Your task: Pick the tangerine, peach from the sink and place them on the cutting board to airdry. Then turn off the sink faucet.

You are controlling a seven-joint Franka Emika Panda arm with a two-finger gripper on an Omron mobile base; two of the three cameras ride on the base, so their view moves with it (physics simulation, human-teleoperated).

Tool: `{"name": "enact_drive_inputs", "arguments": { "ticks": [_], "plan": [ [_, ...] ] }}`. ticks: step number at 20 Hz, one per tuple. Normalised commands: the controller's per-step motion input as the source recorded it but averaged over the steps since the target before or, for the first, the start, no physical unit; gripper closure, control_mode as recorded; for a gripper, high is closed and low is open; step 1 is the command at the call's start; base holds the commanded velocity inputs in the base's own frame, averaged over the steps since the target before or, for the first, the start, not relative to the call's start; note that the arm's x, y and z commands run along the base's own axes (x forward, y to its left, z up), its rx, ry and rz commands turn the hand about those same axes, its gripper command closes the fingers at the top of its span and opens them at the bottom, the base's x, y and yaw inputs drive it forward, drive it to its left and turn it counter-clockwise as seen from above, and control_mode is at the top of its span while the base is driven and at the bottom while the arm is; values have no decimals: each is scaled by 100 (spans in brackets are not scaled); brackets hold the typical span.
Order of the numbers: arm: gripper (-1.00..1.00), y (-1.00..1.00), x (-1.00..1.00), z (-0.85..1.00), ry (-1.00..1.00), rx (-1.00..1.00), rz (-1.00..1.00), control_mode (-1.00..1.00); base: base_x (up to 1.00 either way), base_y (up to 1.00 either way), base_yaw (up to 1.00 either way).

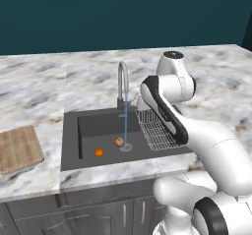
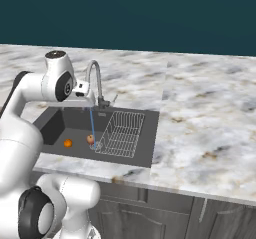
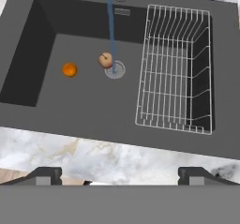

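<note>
1. On the marbled tabletop (image 1: 34, 86): sink (image 1: 88, 160), dark grey, rectangular, long axis running left to right along the front edge of the tabletop; open basin to the left, wire rack (image 3: 176, 68) in the right section.
2. Tangerine (image 3: 69, 70): plain orange ball on the basin floor, left of the drain and apart from the peach; round, so no facing can be told. It also shows in the left base view (image 1: 99, 152) and the right base view (image 2: 67, 143).
3. Peach (image 3: 106, 59): reddish with a pale patch, on the basin floor, just beside the round metal drain (image 3: 115, 70) on its left, between tangerine and drain. Its stem end can be made out toward its top in the hand view.
4. Sink faucet (image 1: 122, 84): silver gooseneck standing upright behind the basin, spout arching forward over it. A thin blue stream of water (image 1: 126, 123) falls straight down from the spout onto the drain, passing close by the peach.
5. Cutting board (image 1: 17, 149): light wooden board with grain stripes, lying flat on the tabletop well left of the sink, partly cut off by the left edge of the left base view; long axis cannot be judged with part of it out of frame.
6. Gripper (image 3: 119, 174): held above the front of the sink, looking down into the basin. Jaws released, spread wide, 2 dark fingertips (image 3: 44, 174) far apart at the bottom of the hand view, nothing between them.
7. Arm (image 1: 165, 108): white, bent over the rack side of the sink.
</note>
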Motion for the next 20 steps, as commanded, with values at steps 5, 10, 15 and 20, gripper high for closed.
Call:
{"name": "enact_drive_inputs", "arguments": {
  "ticks": [5,10,15,20],
  "plan": [
    [-100,34,2,-15,4,0,0,-100,0,0,0],
    [-100,30,11,-17,4,0,0,-100,0,0,0],
    [-100,24,14,-21,5,0,0,-100,0,0,0],
    [-100,29,18,-21,10,0,0,-100,0,0,0]
  ]
}}
